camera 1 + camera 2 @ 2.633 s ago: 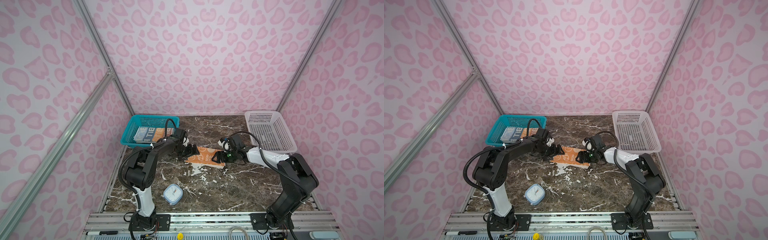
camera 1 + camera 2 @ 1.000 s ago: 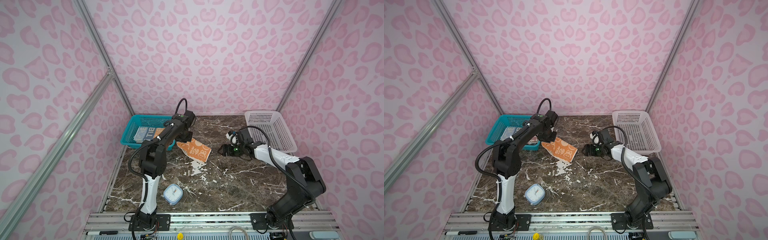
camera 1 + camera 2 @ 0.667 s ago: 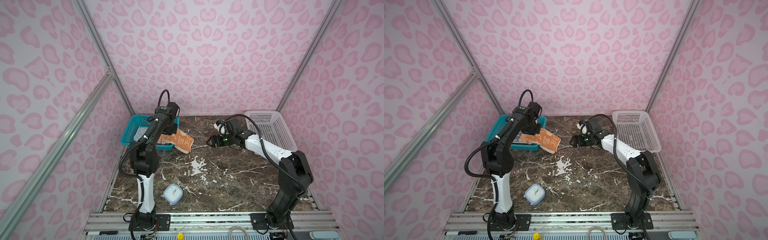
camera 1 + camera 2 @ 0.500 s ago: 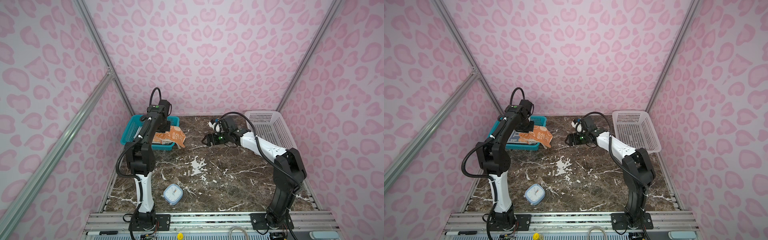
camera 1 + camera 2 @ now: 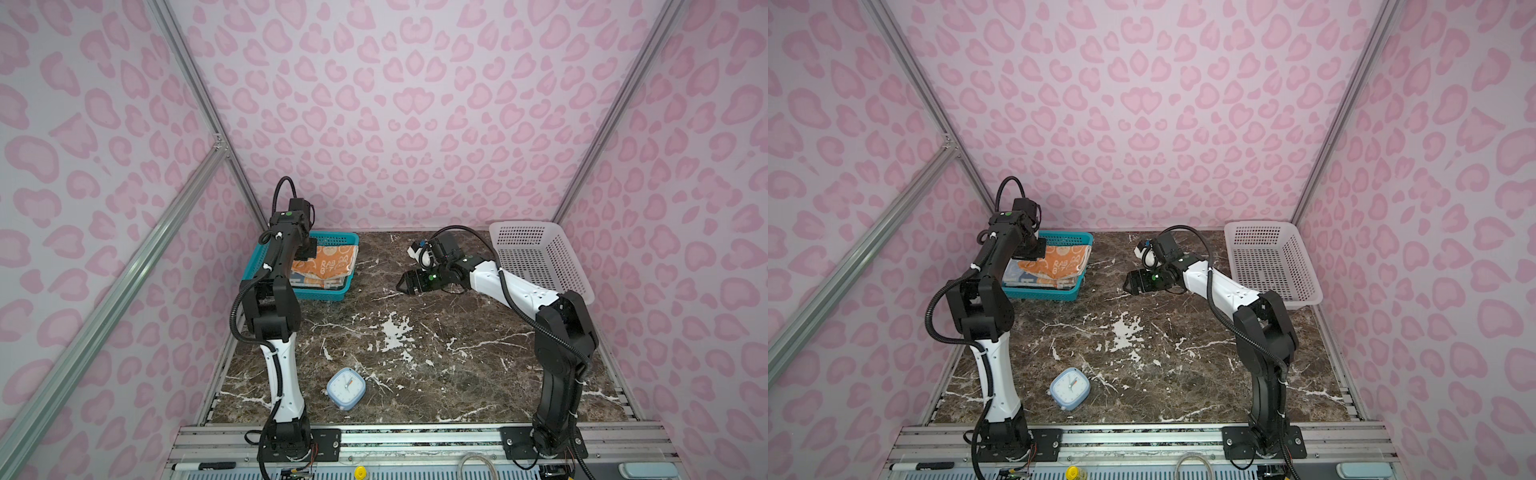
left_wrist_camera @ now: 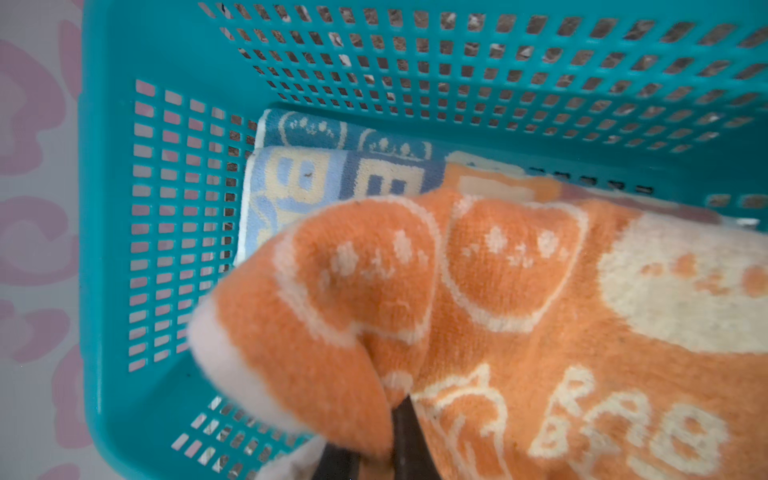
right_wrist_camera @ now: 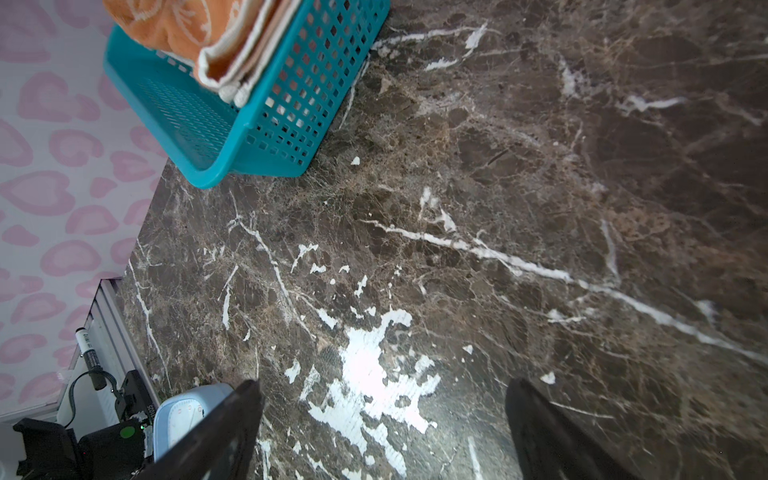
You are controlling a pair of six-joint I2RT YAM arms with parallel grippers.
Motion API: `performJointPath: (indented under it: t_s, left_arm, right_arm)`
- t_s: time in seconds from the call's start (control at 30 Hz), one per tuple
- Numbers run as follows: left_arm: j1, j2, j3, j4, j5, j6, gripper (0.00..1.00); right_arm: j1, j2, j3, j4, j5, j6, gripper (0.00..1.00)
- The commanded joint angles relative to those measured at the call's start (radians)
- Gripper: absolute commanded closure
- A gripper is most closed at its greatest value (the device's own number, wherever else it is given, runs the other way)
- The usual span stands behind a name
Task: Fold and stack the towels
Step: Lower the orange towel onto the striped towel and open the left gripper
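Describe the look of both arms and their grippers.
The left arm and right arm are black with one glossy white shell segment each, on black bases. A black ribbed cable loops alongside each, and a green light glows near each wrist. The left gripper and right gripper are black, with flat dark fingers.

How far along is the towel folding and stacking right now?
Done: the blue towel and the striped towel lie folded and stacked in the teal basket. In hand: the left end effector is shut on the folded orange towel over that stack, one edge over the rim. The right end effector is open, holding nothing. Left: release it and square it up.
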Motion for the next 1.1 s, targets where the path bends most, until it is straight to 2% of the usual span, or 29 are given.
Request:
performJointPath:
  t_s: [0.0,0.17,0.47,0.57,0.67,0.7,0.77,0.83,0.93,1.07]
  left_arm:
    - [0.010,0.031,0.024,0.036,-0.017,0.044,0.96]
    - [0.029,0.065,0.026,0.081,-0.007,0.079,0.96]
    - [0.041,0.120,0.063,0.100,-0.080,0.119,0.97]
    - [0.041,0.143,0.076,0.093,-0.123,0.109,0.90]
    - [0.042,0.154,0.099,0.070,-0.172,0.075,0.73]
    - [0.043,0.154,0.109,0.064,-0.171,0.059,0.60]
    - [0.043,0.134,0.119,0.055,-0.140,0.021,0.01]
    - [0.041,0.113,0.136,0.043,-0.107,-0.008,0.02]
    - [0.024,0.060,0.159,0.038,-0.072,-0.036,0.02]
    - [-0.033,-0.048,0.159,0.083,-0.066,-0.036,0.02]
  right_arm:
    - [0.000,0.011,-0.017,0.011,-0.004,0.017,0.07]
    - [0.004,0.025,-0.012,0.023,-0.024,0.032,0.07]
    - [0.007,0.031,0.005,0.001,-0.015,0.023,0.07]
    - [0.004,0.030,0.004,0.001,-0.013,0.022,0.07]
    - [0.001,0.022,0.004,-0.002,0.002,0.020,0.06]
    - [-0.001,0.016,0.006,-0.009,0.015,0.017,0.06]
    - [-0.009,-0.007,0.022,-0.040,0.058,-0.001,0.06]
    - [-0.022,-0.034,0.055,-0.095,0.130,-0.022,0.05]
    - [-0.073,-0.087,0.101,-0.195,0.299,-0.037,0.05]
    - [-0.213,-0.154,0.112,-0.287,0.513,0.011,0.04]
